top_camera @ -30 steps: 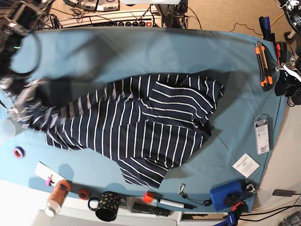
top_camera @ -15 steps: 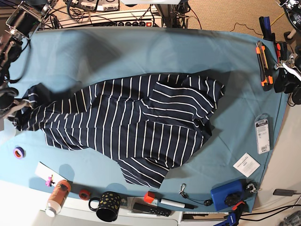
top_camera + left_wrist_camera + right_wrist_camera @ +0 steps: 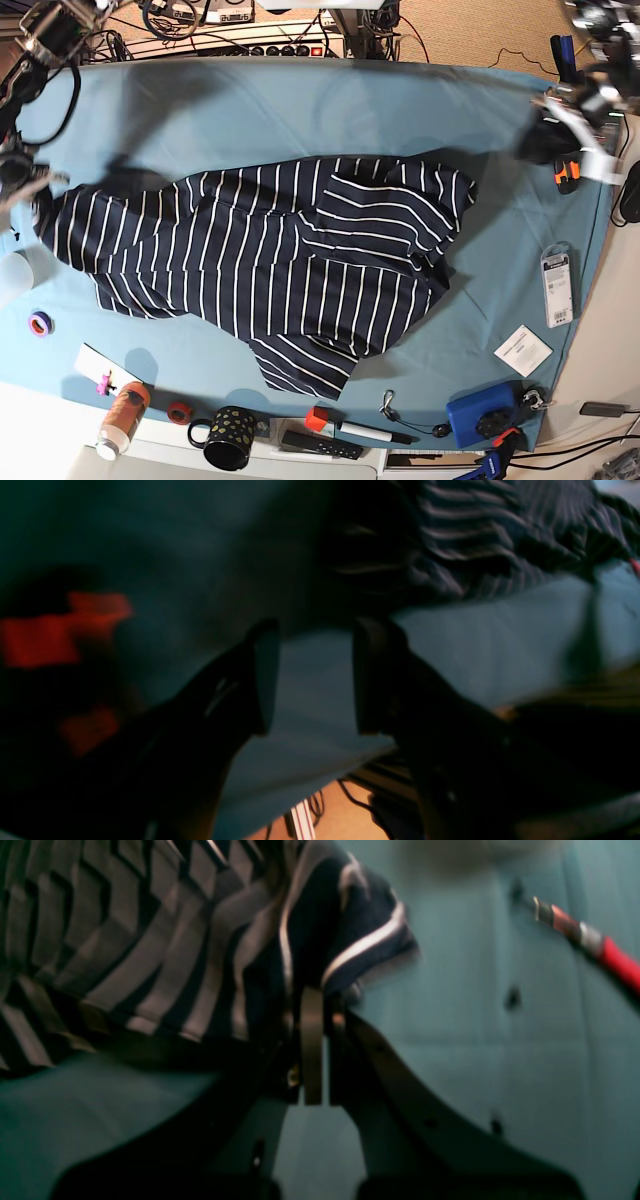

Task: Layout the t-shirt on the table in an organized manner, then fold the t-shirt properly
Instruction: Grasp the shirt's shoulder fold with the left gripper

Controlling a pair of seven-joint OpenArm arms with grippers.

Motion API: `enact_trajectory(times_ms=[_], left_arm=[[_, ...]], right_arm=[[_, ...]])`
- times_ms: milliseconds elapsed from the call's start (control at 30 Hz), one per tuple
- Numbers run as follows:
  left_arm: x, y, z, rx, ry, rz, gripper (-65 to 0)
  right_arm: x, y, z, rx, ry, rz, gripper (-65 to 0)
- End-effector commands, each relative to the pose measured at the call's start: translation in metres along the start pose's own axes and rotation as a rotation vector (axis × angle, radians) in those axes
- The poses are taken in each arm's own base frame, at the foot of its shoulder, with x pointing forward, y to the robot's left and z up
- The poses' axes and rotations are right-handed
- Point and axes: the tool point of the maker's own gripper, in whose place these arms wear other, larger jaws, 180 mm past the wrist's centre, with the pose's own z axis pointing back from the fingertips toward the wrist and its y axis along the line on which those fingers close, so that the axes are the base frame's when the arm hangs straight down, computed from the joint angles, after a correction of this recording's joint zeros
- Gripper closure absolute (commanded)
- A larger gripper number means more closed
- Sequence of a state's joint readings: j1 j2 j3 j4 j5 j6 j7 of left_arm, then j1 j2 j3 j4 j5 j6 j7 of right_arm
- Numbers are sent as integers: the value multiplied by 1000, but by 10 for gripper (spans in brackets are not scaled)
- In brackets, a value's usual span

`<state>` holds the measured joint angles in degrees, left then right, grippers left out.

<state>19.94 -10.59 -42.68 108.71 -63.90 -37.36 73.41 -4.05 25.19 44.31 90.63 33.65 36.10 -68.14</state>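
The navy t-shirt (image 3: 290,265) with thin white stripes lies spread across the middle of the teal table (image 3: 300,110), still rumpled on its right side. At the table's left edge my right gripper (image 3: 35,195) holds the shirt's left end. Seen from the right wrist, that gripper (image 3: 315,1005) is shut on a bunched fold of the t-shirt (image 3: 200,940). My left gripper (image 3: 545,140) hovers, blurred, over the back right corner, apart from the shirt. In the left wrist view it (image 3: 310,675) is open with nothing between its fingers (image 3: 262,675), and the t-shirt (image 3: 480,535) lies beyond them.
Along the front edge stand a bottle (image 3: 122,417), a black mug (image 3: 228,437), a remote (image 3: 315,443), a marker (image 3: 370,432) and a blue box (image 3: 485,415). A purple tape roll (image 3: 40,323) lies at the left. A white card (image 3: 522,350) and a packaged item (image 3: 556,285) lie at the right.
My right gripper has drawn the shirt's left end toward the back, so that side lies flatter. My left arm has swung in from the right edge over the back right corner.
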Motion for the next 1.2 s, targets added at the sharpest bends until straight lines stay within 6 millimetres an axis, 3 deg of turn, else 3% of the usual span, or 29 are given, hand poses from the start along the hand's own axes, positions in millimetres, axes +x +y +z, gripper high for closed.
enact_trajectory(times_ms=[0, 133, 233, 333, 533, 767, 900, 1033, 1167], left_arm=[[11, -8, -3, -23, -33, -30, -249], [17, -15, -23, -12, -73, -36, -249], [23, -6, -33, 63, -91, -59, -249], [28, -5, -42, 91, -80, -70, -249], [56, -15, -55, 61, -124, -118, -249], [95, -20, -60, 47, -197, -168, -249], [91, -24, -67, 26, -174, -165, -249], [74, -40, -89, -34, -106, -175, -249], [70, -41, -107, -6, -37, -252, -249]], right_arm=[[1, -7, 1, -6, -4, -1, 0], [-48, -10, -14, 53, 95, -85, 0], [-61, -8, -16, 97, 97, -135, 0], [-54, -14, -12, 99, 57, -164, 0], [-16, -27, 2, 119, -42, -167, 0], [-7, -30, 3, 116, -48, -156, 0], [-6, -30, 3, 116, -50, -156, 0], [-5, -30, 3, 116, -56, -155, 0], [-6, -30, 3, 114, -50, -154, 0]])
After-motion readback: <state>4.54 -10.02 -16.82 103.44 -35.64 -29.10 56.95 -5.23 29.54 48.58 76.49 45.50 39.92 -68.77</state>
